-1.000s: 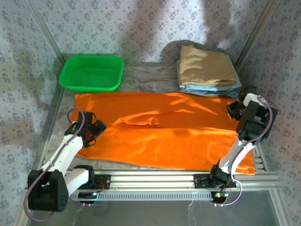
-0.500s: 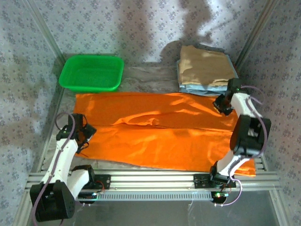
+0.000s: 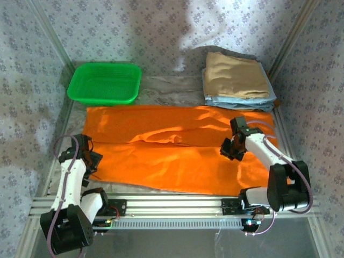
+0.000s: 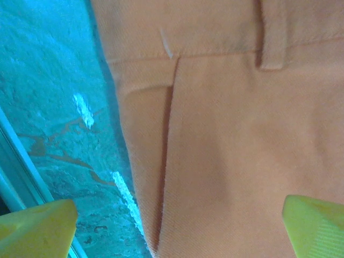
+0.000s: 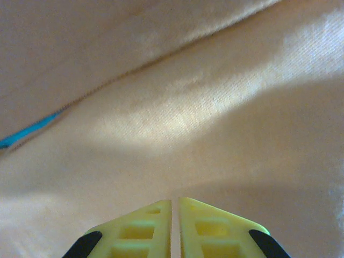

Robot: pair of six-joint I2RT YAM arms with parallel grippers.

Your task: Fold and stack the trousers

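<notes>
The orange trousers (image 3: 177, 145) lie spread flat across the table, one leg beside the other along their length. My left gripper (image 3: 90, 161) hovers at their left end and stands open. In the left wrist view its yellow fingertips (image 4: 37, 228) straddle the waistband and pocket seam of the trousers (image 4: 231, 134), with the left gripper (image 4: 177, 223) holding nothing. My right gripper (image 3: 230, 150) is over the right half of the cloth. In the right wrist view the right gripper (image 5: 175, 201) is shut just above the trousers (image 5: 188, 107), with nothing between its fingers.
A green basket (image 3: 105, 83) stands at the back left. A tan folded garment (image 3: 236, 72) tops light blue folded ones (image 3: 242, 101) at the back right. An aluminium rail (image 3: 172, 204) runs along the near edge. Bare tabletop (image 4: 48, 107) shows left of the waistband.
My right arm has swung from the back right corner by the stack to over the trousers' right half. The left arm has drawn back toward the left front edge.
</notes>
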